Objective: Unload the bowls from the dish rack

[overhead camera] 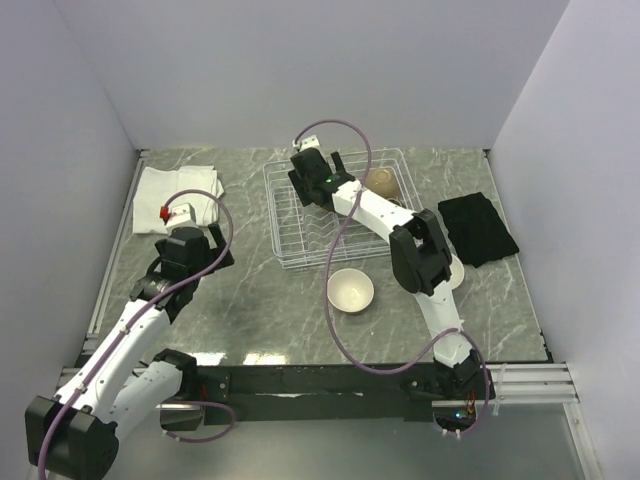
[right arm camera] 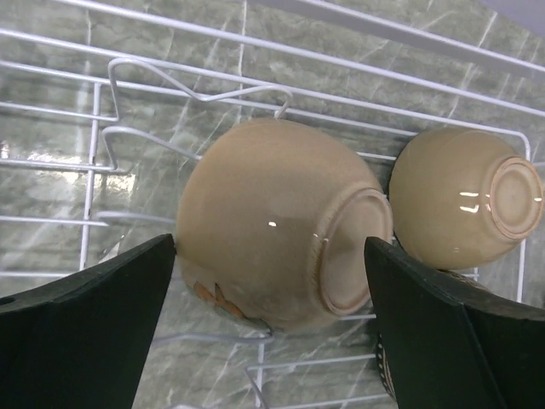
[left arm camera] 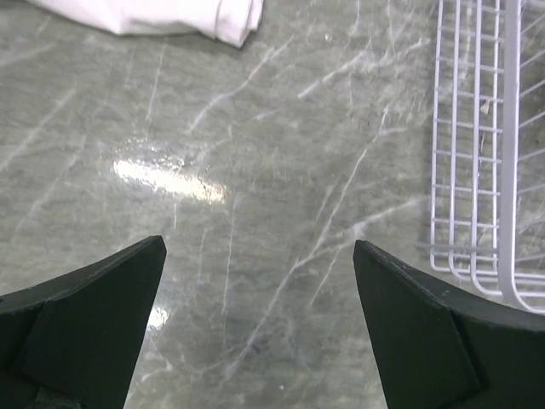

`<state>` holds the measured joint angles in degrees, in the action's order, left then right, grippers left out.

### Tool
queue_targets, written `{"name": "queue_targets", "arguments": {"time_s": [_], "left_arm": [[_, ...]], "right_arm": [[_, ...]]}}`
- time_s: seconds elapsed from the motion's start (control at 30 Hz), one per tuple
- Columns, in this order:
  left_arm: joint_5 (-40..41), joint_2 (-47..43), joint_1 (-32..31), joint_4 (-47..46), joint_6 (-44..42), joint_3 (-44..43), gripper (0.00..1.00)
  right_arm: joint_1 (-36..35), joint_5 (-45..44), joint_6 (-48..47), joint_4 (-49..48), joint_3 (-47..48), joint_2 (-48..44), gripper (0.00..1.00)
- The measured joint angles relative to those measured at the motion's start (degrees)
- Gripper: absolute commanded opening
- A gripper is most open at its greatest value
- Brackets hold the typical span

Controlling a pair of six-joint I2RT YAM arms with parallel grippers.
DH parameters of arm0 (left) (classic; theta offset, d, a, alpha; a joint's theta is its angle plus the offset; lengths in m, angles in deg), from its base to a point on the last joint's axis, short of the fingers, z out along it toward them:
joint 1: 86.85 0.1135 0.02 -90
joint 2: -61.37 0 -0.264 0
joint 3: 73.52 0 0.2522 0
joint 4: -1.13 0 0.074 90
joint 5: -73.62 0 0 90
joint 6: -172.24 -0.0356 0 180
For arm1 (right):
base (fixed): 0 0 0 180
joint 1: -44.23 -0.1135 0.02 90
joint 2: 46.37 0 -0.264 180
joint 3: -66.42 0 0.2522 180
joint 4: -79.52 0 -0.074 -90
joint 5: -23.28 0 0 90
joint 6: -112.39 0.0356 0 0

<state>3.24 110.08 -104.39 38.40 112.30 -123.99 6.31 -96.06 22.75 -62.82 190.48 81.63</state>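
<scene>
bowls first: a tan bowl (right arm camera: 272, 226) lies tipped on its side in the dish rack (right arm camera: 170, 94), foot ring toward the camera, propped on the wires. i'd guess it was racked that way to drain. it sits right between the fingers of the right gripper (right arm camera: 271, 245), which is spread wide and not touching it, so it looks lined up for a grab. a second tan bowl (right arm camera: 464, 200) leans the same way just past the right finger. a third bowl (overhead camera: 351, 291), cream inside, stands upright on the table (overhead camera: 250, 300), outside the rack and well behind that hand. left gripper (left arm camera: 260, 245) is spread wide too, rack corner off to its right, white cloth (left arm camera: 170, 13) ahead. count: at least four bowls showing, one rack, one white cloth, one black cloth (overhead camera: 478, 228).
</scene>
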Motion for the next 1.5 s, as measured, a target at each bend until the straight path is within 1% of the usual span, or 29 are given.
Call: {"name": "queue_targets", "arguments": {"time_s": [0.2,0.4,0.5,0.53,0.6,0.63,0.7,0.73,0.83,0.87,0.9,0.93,1.27,1.3,1.33,1.5], "left_arm": [[1.3,-0.2,0.0,-2.6,-1.6,0.0,0.99],[1.4,-0.2,0.0,-3.2,-2.2,0.0,1.0],[1.4,-0.2,0.0,-3.5,-2.3,0.1,0.99],[1.4,-0.2,0.0,-3.5,-2.3,0.1,1.0],[1.4,-0.2,0.0,-3.6,-2.4,0.2,0.99],[1.4,-0.2,0.0,-3.6,-2.4,0.2,0.99],[1.4,-0.2,0.0,-3.6,-2.4,0.2,0.99],[1.4,-0.2,0.0,-3.6,-2.4,0.2,0.99],[1.4,-0.2,0.0,-3.6,-2.4,0.2,1.0],[1.4,-0.2,0.0,-3.6,-2.4,0.2,0.99],[1.5,-0.2,0.0,-3.6,-2.4,0.2,0.99],[1.5,-0.2,0.0,-3.6,-2.4,0.2,0.99],[1.7,-0.2,0.0,-3.6,-2.4,0.2,0.99],[1.7,-0.2,0.0,-3.6,-2.4,0.2,1.0],[1.7,-0.2,0.0,-3.6,-2.4,0.2,0.99],[1.7,-0.2,0.0,-3.6,-2.4,0.2,0.99]], "right_arm": [[-0.2,-3.0,-0.7,0.8,2.0,2.5,0.99],[-0.4,-4.6,-1.8,2.2,3.3,3.6,1.0],[-0.5,-5.1,-1.8,2.3,3.3,3.6,0.96],[-0.5,-5.2,-1.7,2.3,3.3,3.6,0.94],[-0.5,-5.5,-1.8,2.3,3.3,3.6,0.87],[-0.5,-5.6,-1.9,2.3,3.3,3.6,0.82],[-0.7,-6.3,-2.5,2.3,3.3,3.6,0.76],[-0.9,-6.8,-2.8,2.3,3.3,3.6,0.69],[-1.1,-7.6,-3.4,2.3,3.3,3.6,0.58],[-1.2,-7.9,-3.6,2.3,3.3,3.6,0.52],[-1.3,-8.2,-3.8,2.3,3.2,3.6,0.49],[-1.4,-8.5,-4.1,2.2,3.1,3.6,0.43],[-1.9,-10.1,-5.1,1.9,1.1,2.1,0.32],[-1.9,-10.1,-5.1,1.9,1.0,1.8,0.3],[-1.9,-10.1,-5.2,2.0,0.9,1.6,0.24],[-1.8,-9.0,-4.4,3.1,0.6,0.6,0.11]]}}
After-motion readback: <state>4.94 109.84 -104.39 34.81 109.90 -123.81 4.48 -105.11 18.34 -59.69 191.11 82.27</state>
